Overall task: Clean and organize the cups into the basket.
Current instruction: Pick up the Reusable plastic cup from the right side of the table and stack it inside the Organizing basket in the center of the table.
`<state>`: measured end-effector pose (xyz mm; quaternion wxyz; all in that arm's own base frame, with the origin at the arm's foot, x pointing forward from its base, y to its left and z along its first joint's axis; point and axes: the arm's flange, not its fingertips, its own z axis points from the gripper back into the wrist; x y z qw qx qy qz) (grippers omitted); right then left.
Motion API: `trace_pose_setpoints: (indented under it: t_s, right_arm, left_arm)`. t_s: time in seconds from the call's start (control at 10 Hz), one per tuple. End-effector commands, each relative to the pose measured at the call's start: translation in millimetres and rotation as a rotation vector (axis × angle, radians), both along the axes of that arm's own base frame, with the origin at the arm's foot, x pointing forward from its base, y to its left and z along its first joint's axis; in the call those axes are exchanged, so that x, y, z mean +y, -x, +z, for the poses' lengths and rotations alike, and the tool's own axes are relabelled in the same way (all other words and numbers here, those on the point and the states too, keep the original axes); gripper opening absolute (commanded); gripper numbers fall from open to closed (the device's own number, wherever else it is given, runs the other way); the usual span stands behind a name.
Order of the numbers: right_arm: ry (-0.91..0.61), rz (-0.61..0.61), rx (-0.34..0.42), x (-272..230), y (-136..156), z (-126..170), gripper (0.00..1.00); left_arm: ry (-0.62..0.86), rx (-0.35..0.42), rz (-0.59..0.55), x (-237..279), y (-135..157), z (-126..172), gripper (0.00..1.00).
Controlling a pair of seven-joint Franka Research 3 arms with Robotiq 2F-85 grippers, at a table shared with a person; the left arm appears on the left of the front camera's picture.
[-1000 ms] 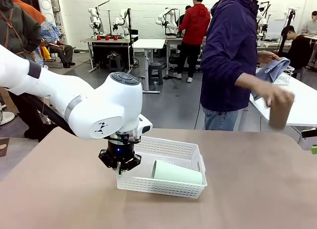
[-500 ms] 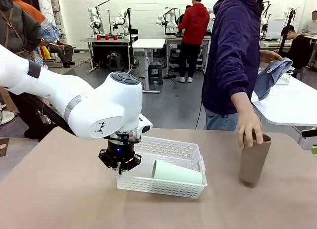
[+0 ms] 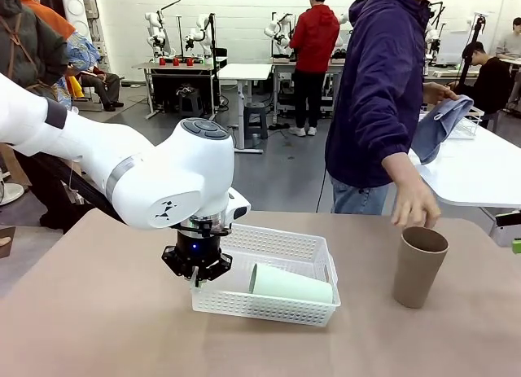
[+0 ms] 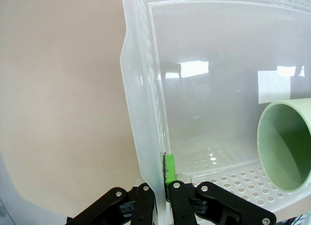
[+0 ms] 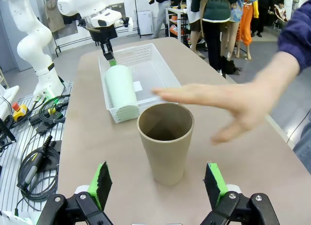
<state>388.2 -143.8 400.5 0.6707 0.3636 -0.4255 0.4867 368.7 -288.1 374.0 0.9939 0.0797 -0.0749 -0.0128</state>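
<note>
Lab room, tan table (image 3: 98,328). Person's hand (image 3: 415,204) just set tan cup (image 3: 418,265) upright, well right of basket (image 3: 281,245), hand now off it. Mint cup (image 3: 291,284) lies inside basket. Left claw (image 3: 196,267) pinches basket's left wall. Right claw (image 5: 158,181) wide, facing tan cup. Likely next: pickup.

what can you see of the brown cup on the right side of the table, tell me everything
The brown cup is tall, tapered and handleless, matte tan, like paper or card. It stands upright on the table, wide mouth up, empty inside as the right wrist view shows. It sits right of the basket, apart from it. The person's hand hovers just above its rim, seemingly not touching. The open right gripper faces it, a green pad on either side, clear of it.
</note>
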Motion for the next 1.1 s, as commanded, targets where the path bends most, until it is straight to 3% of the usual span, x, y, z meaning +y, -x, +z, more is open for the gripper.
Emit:
trace_pose_setpoints:
  t_s: [0.0,0.1,0.6,1.0]
  right_arm:
    - [0.006,-0.002,0.001,2.2,4.5,-0.7,1.00]
    - [0.000,0.000,0.000,0.0,0.0,0.0,1.00]
    - [0.031,0.087,0.106,30.1,-58.2,-79.1,1.00]
    - [0.030,0.158,0.111,48.2,-68.8,-103.8,1.00]
  left_arm:
    - [-0.012,-0.001,-0.003,-1.3,2.0,-2.4,0.00]
    - [-0.012,-0.001,-0.003,-1.3,2.0,-2.4,0.00]
    - [-0.012,-0.001,-0.003,-1.3,2.0,-2.4,0.00]
    - [-0.012,-0.001,-0.003,-1.3,2.0,-2.4,0.00]
